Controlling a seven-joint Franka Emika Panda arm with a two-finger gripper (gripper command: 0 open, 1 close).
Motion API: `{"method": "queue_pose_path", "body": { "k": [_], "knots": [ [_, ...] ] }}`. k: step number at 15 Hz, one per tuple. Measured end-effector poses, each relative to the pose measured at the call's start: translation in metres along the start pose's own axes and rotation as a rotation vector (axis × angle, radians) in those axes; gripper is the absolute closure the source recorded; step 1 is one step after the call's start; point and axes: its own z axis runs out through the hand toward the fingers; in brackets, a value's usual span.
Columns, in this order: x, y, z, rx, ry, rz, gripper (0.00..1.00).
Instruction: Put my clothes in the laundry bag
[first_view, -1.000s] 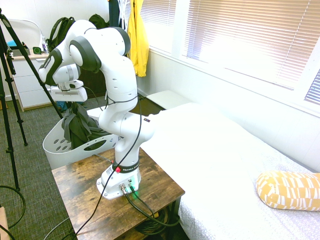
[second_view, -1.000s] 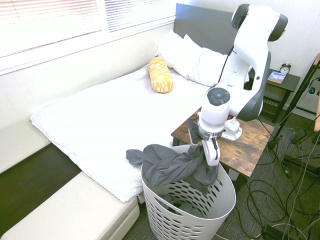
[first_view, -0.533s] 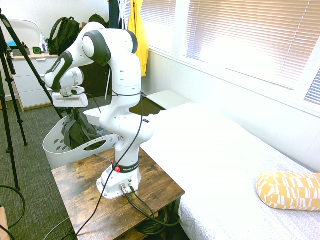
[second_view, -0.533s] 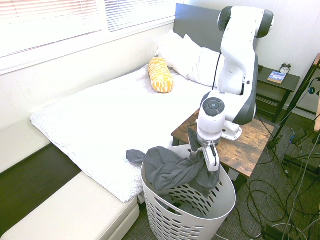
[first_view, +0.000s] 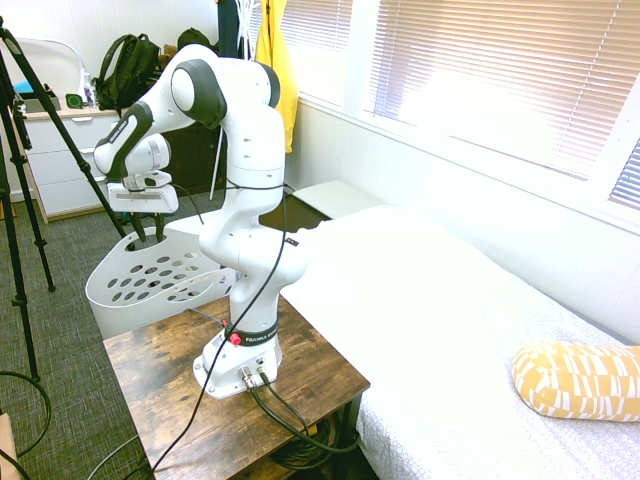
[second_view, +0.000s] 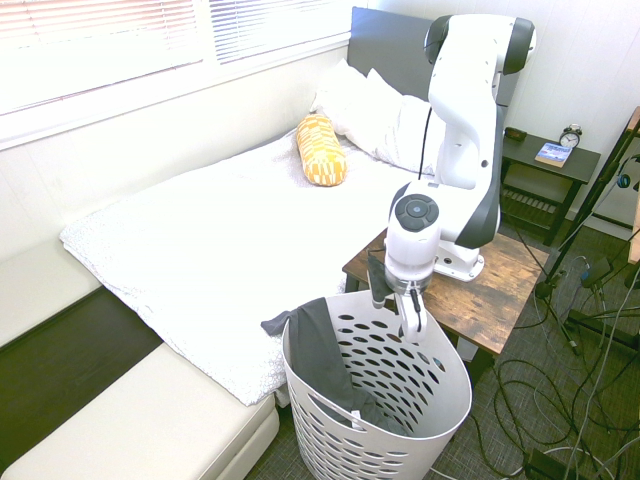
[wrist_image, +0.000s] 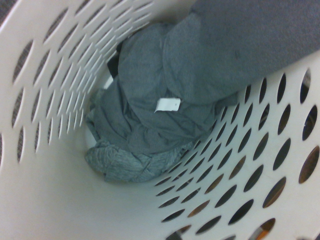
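The release step was in hand. The gripper (second_view: 408, 312) hung over the white laundry basket (second_view: 440, 400), fingers apart and grasping nothing. The charcoal-grey garment (wrist_image: 150, 125) lay mostly at the basket's bottom, one part draped over the rim (second_view: 300, 325) on the bed side. Judged next: push that overhang inside, then withdraw upward. The basket stood on grey carpet (first_view: 60, 320), just beside the wooden table (first_view: 180, 380) and the white bed (second_view: 200, 240).

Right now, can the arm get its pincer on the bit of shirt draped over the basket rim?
Probably yes. The pincer hangs just above the open basket, pointing down. The shirt's loose end lies over the rim on the bed side, across the opening, with nothing above it. It would need a short sideways shift first.
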Motion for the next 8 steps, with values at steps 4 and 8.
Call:
{"method": "queue_pose_path", "body": {
  "k": [4,8],
  "knots": [
    [0.087,-0.029,-0.018,0.036,0.031,0.105,0.00],
    [0.215,-0.044,0.013,0.019,0.035,0.223,0.00]
  ]
}}
